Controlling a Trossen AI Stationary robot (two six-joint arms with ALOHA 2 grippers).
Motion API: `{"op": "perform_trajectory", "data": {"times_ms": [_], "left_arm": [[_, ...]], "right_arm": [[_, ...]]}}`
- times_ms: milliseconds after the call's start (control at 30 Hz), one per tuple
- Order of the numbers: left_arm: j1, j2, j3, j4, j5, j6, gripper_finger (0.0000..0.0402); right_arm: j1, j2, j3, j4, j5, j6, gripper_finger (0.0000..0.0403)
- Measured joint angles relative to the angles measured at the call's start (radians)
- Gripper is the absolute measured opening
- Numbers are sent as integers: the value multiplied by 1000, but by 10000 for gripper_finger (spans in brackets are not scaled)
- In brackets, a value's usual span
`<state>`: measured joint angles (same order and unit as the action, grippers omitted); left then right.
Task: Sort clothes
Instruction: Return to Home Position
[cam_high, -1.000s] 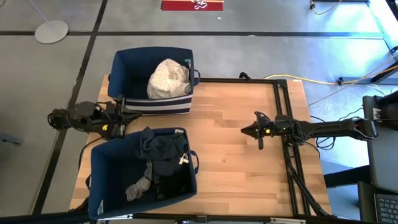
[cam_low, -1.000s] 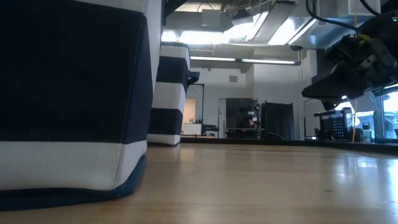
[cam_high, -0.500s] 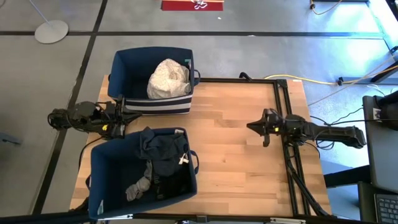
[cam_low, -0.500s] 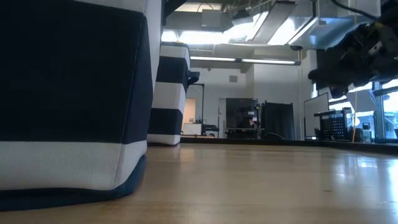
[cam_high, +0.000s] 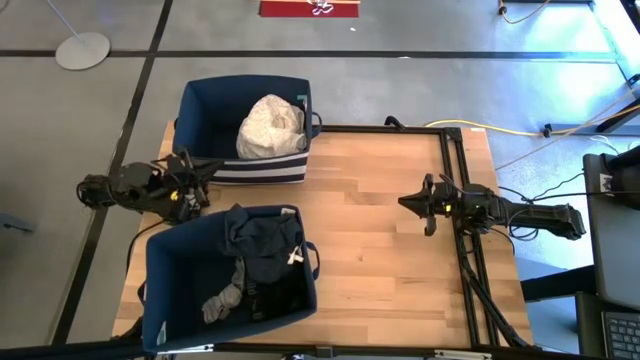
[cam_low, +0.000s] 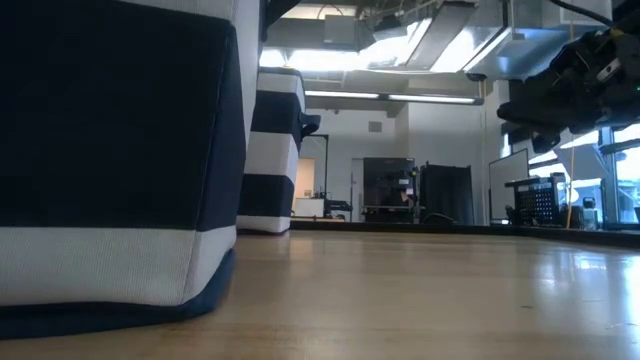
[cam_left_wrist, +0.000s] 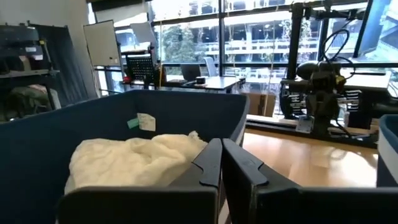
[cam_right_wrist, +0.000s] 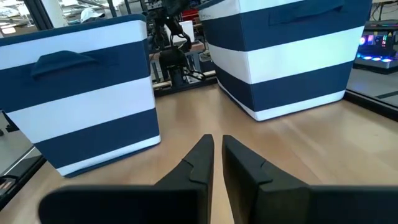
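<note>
The cream and white soft garments (cam_high: 270, 125) are heaped in the navy, white-striped fabric bin (cam_high: 195, 105) shown uppermost in the high view. The black and navy garments (cam_high: 262, 250) and the grey socks (cam_high: 224, 297) are held in the second navy bin (cam_high: 165, 290) below it. The left gripper (cam_high: 206, 172) is poised between the two bins at the left edge of the light wooden table (cam_high: 380, 270), its fingers drawn nearly together and empty. The right gripper (cam_high: 404, 203) is held above the table's right part, likewise narrowed and empty.

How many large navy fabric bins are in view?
2. One large navy fabric bin sits at the wooden table's top-left corner in the high view, holding pale clothes; the other bin sits at the bottom-left corner, holding dark clothes.
</note>
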<state>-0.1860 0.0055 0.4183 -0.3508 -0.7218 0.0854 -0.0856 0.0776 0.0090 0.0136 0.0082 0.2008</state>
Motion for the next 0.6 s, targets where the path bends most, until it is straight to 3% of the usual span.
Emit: {"op": "perform_trajectory", "data": {"times_ms": [300,600], "left_arm": [[0,35,-40,18,15,-28,5],[-4,73,-54,55,371,-68,5]], "right_arm": [[0,0,0,-3,-1,-25,35],[0,0,-1,-4,-1,-26,35]]}}
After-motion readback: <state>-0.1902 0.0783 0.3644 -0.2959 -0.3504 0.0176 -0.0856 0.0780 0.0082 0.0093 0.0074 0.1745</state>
